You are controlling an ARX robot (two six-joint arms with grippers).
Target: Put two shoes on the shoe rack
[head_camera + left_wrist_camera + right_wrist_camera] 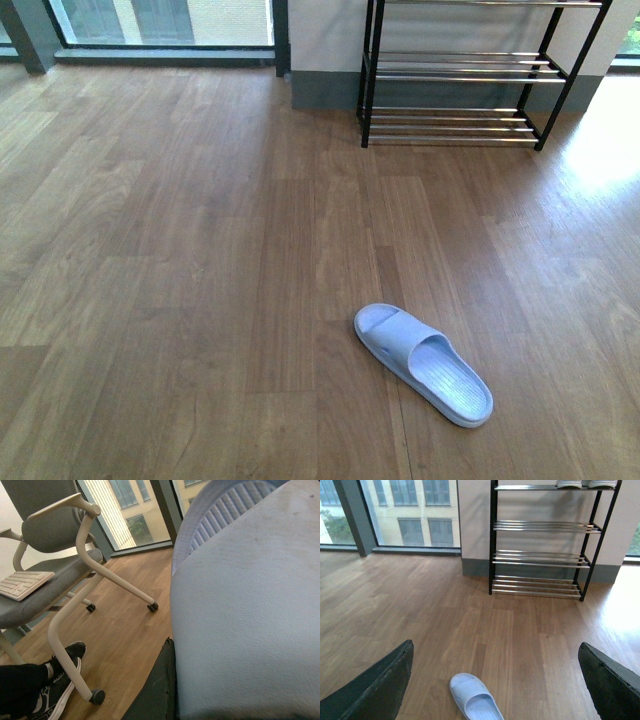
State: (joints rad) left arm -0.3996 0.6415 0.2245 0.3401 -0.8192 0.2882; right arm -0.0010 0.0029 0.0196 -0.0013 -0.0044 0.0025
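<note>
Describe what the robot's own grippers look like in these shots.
Only finger ends show. The right gripper has two matte black fingers, broad wedges with rounded tips. The left wrist view shows a single dark finger with a scuffed edge. No cables or markings are visible, and the front view shows neither arm.

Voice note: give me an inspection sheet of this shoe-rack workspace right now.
Surface: brown wood-plank floor.
Job's things: pale blue rubber slide sandal lying on floor; matching second slide sandal lifted, at left gripper; black-framed shoe rack with silver bars by wall, white-soled footwear on top tier.
Clutter: nothing seen.
Grippers: left jaws on lifted sandal; right gripper jaws wide open, empty.
Cables: nothing seen.
Surroundings: windows, grey wheeled chair holding white keyboard, person's black sneaker.
</note>
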